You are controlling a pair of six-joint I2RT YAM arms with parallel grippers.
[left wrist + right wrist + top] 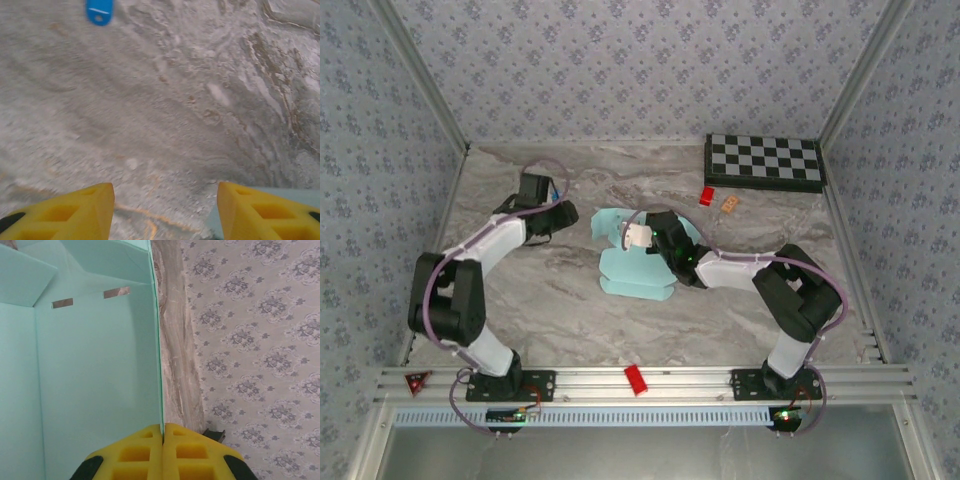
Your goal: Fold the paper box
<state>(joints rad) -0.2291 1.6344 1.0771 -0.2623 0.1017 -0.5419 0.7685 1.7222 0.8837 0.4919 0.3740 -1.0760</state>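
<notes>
The paper box (635, 265) is a pale light-blue die-cut card lying mid-table, partly folded with flaps raised. My right gripper (642, 236) sits over its upper middle. In the right wrist view the yellow fingers (145, 452) are shut on a thin upright panel of the paper box (95, 375), whose edge runs straight up from between them. Two slots show near the panel's far fold. My left gripper (563, 212) hovers over bare marble just left of the card, open, its yellow fingers (75, 210) wide apart. A corner of the card (295, 192) peeks behind the right one.
A black-and-white checkerboard (765, 161) lies at the back right. A red block (707, 196) and a small tan piece (730, 204) sit in front of it. Another red block (636, 379) rests on the front rail. A blue tag (99, 11) lies ahead of the left gripper. Patterned walls enclose the table.
</notes>
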